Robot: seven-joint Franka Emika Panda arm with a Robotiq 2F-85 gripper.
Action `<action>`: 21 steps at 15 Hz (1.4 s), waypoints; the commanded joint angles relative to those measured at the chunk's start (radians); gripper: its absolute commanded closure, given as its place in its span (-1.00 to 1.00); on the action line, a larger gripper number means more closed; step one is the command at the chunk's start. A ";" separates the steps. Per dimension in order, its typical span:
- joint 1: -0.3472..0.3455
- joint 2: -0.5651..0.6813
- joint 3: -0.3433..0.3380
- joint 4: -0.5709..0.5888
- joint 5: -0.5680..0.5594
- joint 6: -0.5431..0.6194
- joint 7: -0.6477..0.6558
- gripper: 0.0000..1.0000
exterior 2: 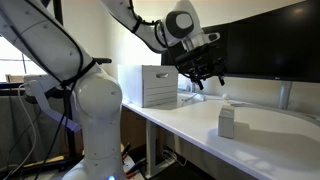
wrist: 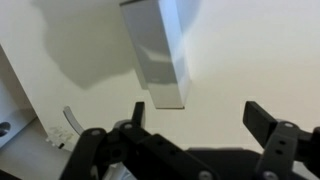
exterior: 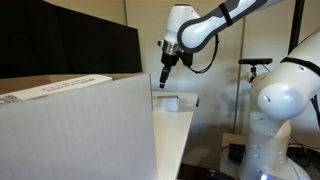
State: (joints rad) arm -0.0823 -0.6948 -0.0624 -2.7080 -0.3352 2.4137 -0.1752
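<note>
The gripper's point(wrist: 197, 112) two black fingers point(wrist: 138, 113) fill the bottom of the wrist view, nearest the lens. They stand wide apart with nothing between them but bare table point(wrist: 250, 50). Just beyond the fingertips a small white carton point(wrist: 160, 55) lies on its side on the table and casts a grey shadow across the top. It lies ahead of the jaws, not inside them, and nothing touches it.

In both exterior views the gripper point(exterior: 165, 85) point(exterior 2: 205, 82) hangs in the air above the table point(exterior 2: 270, 135), pointing down, with the carton point(exterior 2: 227, 122) point(exterior: 170, 101) on the table below it and a little to one side. A large box point(exterior: 80, 130) sits at one end of the table, well apart from the carton. A black monitor point(exterior 2: 270, 45) stands along the table's back edge, behind the carton. The robot's white base point(exterior 2: 90, 166) stands on the floor beside the table, and its arm reaches out over the table top.
</note>
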 commanded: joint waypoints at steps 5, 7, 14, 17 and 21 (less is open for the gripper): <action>0.147 0.286 0.100 0.315 0.127 -0.004 0.034 -1.00; 0.176 0.306 0.103 0.371 0.147 -0.016 0.011 -1.00; 0.289 0.286 0.119 0.494 0.226 -0.132 -0.134 -1.00; 0.294 0.308 0.151 0.568 0.186 -0.194 -0.149 -1.00; 0.312 0.312 0.190 0.640 0.177 -0.286 -0.201 -1.00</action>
State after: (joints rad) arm 0.2162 -0.3946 0.1077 -2.1276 -0.1472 2.2058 -0.3145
